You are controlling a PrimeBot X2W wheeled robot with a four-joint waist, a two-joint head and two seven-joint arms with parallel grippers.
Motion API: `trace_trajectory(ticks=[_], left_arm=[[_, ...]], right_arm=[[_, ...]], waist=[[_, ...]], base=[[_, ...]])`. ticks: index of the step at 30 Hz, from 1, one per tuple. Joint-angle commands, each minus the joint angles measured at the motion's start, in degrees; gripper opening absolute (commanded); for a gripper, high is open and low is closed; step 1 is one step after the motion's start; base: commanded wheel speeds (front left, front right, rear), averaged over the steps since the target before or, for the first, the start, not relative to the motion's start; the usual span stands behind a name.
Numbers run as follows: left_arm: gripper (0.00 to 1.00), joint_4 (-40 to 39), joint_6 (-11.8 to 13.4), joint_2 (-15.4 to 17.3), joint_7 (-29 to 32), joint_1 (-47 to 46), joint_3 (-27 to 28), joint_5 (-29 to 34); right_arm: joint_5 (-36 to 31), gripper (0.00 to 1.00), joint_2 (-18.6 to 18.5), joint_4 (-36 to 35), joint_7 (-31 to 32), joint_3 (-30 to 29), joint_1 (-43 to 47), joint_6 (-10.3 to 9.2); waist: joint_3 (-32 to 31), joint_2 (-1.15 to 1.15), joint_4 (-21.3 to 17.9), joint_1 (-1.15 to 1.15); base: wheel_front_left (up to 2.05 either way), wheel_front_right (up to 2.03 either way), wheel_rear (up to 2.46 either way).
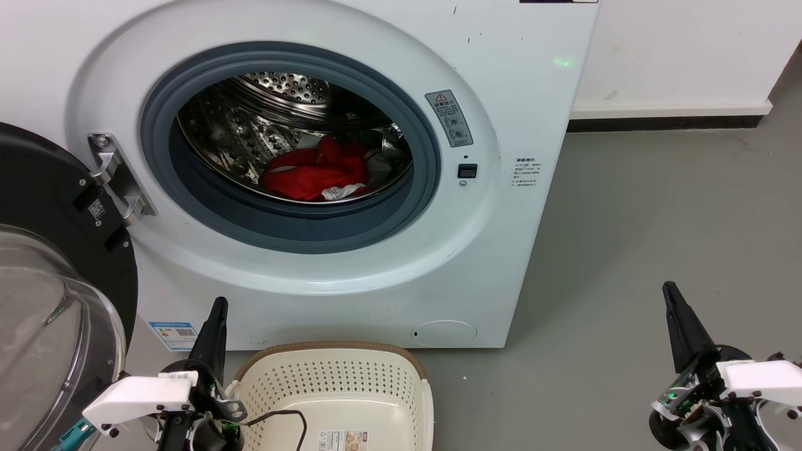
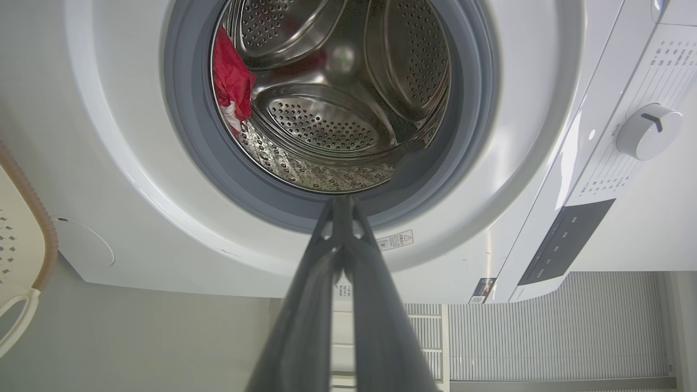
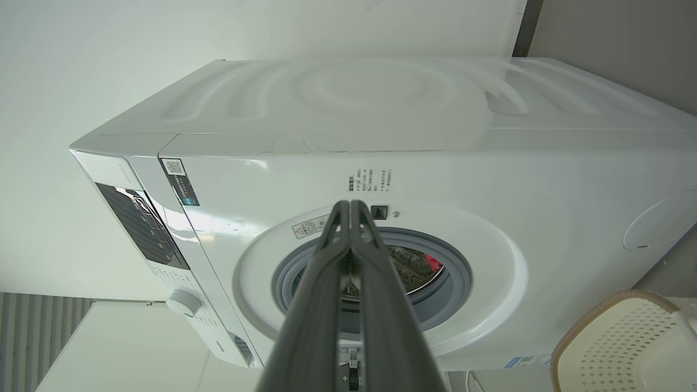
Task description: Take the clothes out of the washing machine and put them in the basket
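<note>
Red clothes [image 1: 313, 172] are lying low inside the washing machine [image 1: 489, 263]; basket [image 1: 332, 376] is sitting on the floor [image 1: 626, 250] just in front. Left gripper [image 1: 218, 305] and right gripper [image 1: 670, 289] are both resting pinched shut, empty. Load is looking soft, light and limp, so I'm favouring the raised red fold on top. Head view is giving the whole pile plus a white piece [image 1: 343, 191]; left wrist view is catching a red edge and the dial [image 2: 648, 130].
</note>
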Motion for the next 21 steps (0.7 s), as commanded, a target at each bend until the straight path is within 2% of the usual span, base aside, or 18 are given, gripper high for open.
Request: trace_trajectory(ticks=[1, 21], left_arm=[[0.00, -0.02, -0.12, -0.08, 0.18, -0.48, 0.10, 0.03], [0.00, -0.02, -0.12, -0.08, 0.18, -0.48, 0.10, 0.03]], right_arm=[[-0.25, 0.00, 0.15, 0.09, 0.01, 0.01, -0.70, -0.02], [-0.25, 0.00, 0.15, 0.09, 0.00, 0.01, -0.70, -0.02]], waist=[[0.00, 0.00, 0.00, 0.00], [0.00, 0.00, 0.00, 0.00]], base=[[0.00, 0.00, 0.00], [0.00, 0.00, 0.00]])
